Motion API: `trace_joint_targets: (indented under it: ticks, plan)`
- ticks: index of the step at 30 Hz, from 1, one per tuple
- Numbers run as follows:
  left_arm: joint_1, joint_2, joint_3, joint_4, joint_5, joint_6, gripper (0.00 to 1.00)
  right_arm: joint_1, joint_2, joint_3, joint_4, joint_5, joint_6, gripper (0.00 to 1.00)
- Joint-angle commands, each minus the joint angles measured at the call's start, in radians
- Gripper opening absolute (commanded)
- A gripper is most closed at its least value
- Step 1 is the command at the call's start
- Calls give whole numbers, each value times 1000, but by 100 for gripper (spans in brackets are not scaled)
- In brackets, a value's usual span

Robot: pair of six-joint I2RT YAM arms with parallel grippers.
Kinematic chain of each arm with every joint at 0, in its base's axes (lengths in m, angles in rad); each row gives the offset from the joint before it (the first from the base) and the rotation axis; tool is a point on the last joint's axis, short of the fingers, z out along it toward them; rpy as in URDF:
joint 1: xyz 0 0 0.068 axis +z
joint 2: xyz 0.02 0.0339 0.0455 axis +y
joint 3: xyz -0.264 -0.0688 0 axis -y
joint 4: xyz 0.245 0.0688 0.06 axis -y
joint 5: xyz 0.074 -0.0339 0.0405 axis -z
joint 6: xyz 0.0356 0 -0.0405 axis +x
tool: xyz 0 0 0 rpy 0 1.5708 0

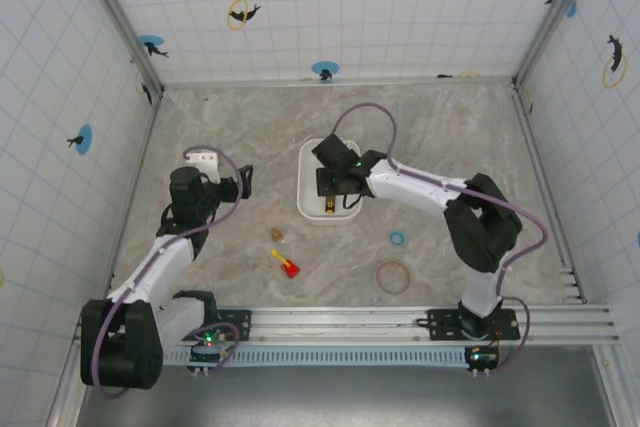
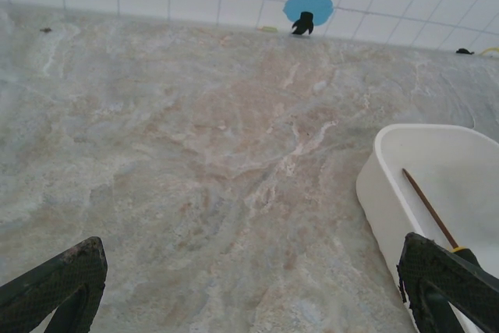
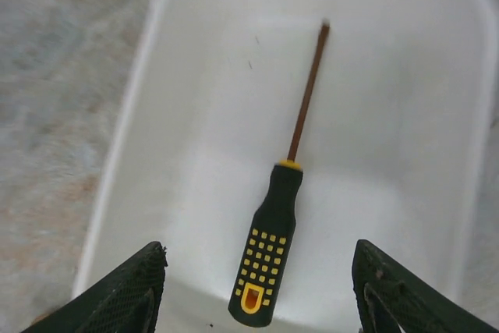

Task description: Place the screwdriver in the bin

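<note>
marble-look grey-brown table [image 2: 195, 154]: the drop looks done

inside white tiled walls [image 1: 320, 7], the slim screwdriver [image 3: 288, 171] with its yellow-and-black handle and thin dark shaft lies flat on the floor of the white rectangular plastic bin [image 3: 218, 115], and nothing touches it. the right gripper [image 3: 259, 249] hangs just above it, jaws partly open and holding nothing. the left gripper [image 2: 251, 243], spread wide and likewise empty, hovers over bare table just beside the bin. by this, the placing is finished; only drawing the right arm clear seems left.

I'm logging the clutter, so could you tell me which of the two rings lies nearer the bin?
The small blue ring; the larger brown ring beside it lies farther from the bin.
</note>
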Motion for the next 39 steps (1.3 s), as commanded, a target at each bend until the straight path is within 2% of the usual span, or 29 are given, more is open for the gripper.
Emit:
trace_joint_targets:
  ticks: [1,7,11,17,21,24,29,39]
  plan:
    - [-10,-47,-35,73,-37,32,98,-35,-146,-84,22,102,-216,65]
    - [-9,-98,-81,132,-109,63,98,-226,-420,-339,204,144,-363,66]
    - [-8,-117,-113,190,-167,98,97,-432,-590,-520,366,98,-376,66]
    - [-8,-97,-127,236,-257,139,98,-708,-711,-731,529,38,-362,66]
    - [-5,-50,-130,307,-285,175,98,-834,-731,-869,716,13,-337,66]
    - [-4,1,-138,380,-304,200,98,-878,-725,-963,886,23,-328,66]
    - [11,73,-158,506,-292,200,98,-888,-672,-1041,1094,34,-328,66]
    - [63,191,-221,704,-271,177,97,-888,-488,-1075,1330,57,-317,66]
